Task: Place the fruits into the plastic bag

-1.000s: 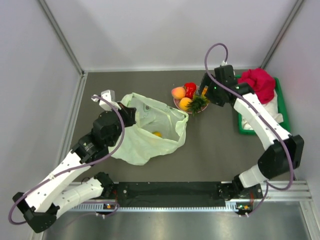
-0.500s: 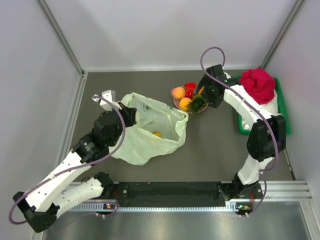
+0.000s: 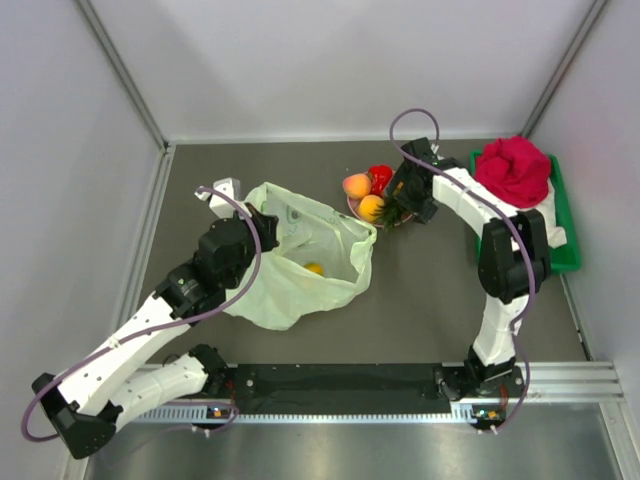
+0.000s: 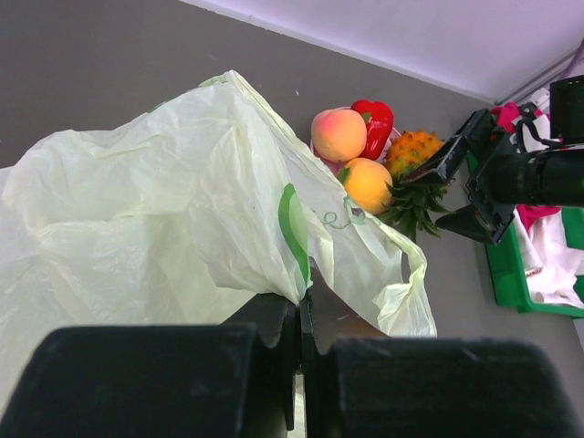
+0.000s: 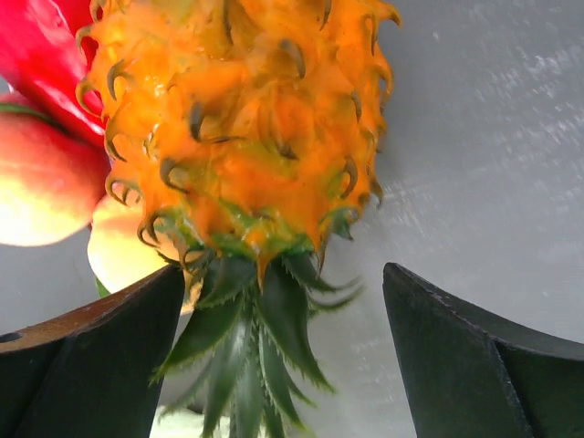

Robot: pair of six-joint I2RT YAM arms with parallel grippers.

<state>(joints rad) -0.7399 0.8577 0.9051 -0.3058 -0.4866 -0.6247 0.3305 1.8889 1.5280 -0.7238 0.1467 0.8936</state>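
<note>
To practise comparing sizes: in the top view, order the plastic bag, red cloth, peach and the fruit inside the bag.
1. plastic bag
2. red cloth
3. peach
4. fruit inside the bag, though the bag's folds may hide part of it

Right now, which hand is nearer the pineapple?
Right. The right hand is open around the crown of the pineapple; the left hand is farther off, shut on the plastic bag.
</note>
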